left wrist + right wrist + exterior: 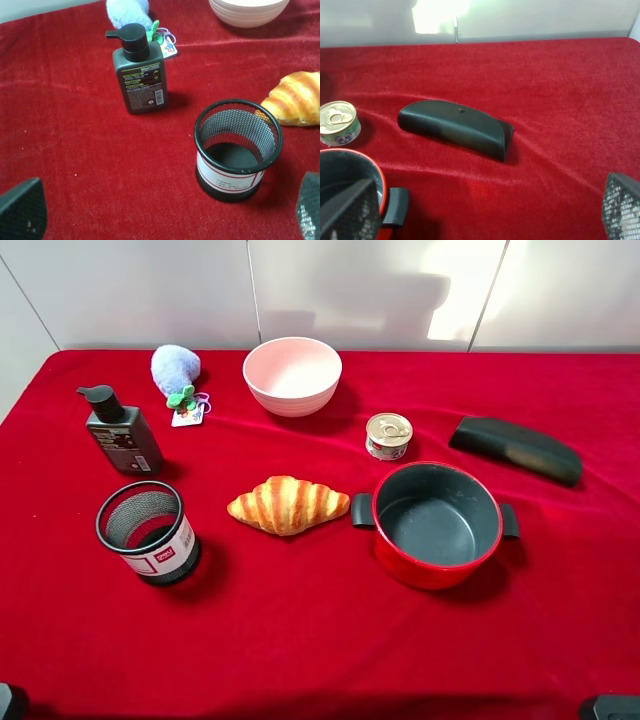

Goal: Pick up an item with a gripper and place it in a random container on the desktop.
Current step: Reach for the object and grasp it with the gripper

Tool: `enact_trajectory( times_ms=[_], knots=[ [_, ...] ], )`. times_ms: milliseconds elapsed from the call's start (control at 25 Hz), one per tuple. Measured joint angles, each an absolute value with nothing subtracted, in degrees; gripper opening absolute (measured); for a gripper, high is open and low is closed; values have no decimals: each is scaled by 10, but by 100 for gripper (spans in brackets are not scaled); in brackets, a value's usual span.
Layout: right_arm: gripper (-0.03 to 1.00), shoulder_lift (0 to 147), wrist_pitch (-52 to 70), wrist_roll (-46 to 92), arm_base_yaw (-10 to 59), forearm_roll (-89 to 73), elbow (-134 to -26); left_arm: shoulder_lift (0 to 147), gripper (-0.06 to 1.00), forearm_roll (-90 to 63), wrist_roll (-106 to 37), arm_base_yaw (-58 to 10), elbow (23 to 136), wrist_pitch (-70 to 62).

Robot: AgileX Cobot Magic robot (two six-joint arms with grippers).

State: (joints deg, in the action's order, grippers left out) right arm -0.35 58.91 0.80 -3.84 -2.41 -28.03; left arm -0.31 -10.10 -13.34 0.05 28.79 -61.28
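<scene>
Croissant (288, 505): there it is, lying flat mid-table on the red cloth (320, 650), ridges up, no gripper touching it.
Croissant's neighbours: mesh cup (160, 555) on its left and red pot (430, 578) on its right. Its right tip is just beside the pot's left handle; I cannot tell whether they touch.
Pot: standing upright, with a dark grey inside showing and a black handle on each side.
Left gripper (165, 217): fingers (20, 212) spread wide apart, seen only at the bottom corners of the wrist view, over bare cloth on the near side of the mesh cup.
Left wrist view: the cup stands upright up close, one end of the croissant peeks out behind it, and the dark pump bottle (140, 75) is farther back.
Right gripper (485, 212): open as well, with its mesh-faced fingers (347, 212) far apart. One overlaps the pot's rim in the wrist view.
Right wrist view: a black glasses case (455, 129) lies on the cloth ahead, with a small tin can (339, 123) off to one side, just behind the pot.
Back row: the pink bowl (292, 398) sits upright, centre rear, and a blue plush toy (175, 368) lies beside it, behind the bottle.
</scene>
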Motion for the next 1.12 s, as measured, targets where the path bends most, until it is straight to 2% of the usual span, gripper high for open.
enact_trajectory(
  times_ms=[920,1120],
  knots=[
    [69,-4,588,8,-38,-25,-281,-3,99,-101,-133,1,288,-613],
    [69,-4,551,8,-38,-36,-299,-3,99,-101,-133,1,288,-613]
  ],
)
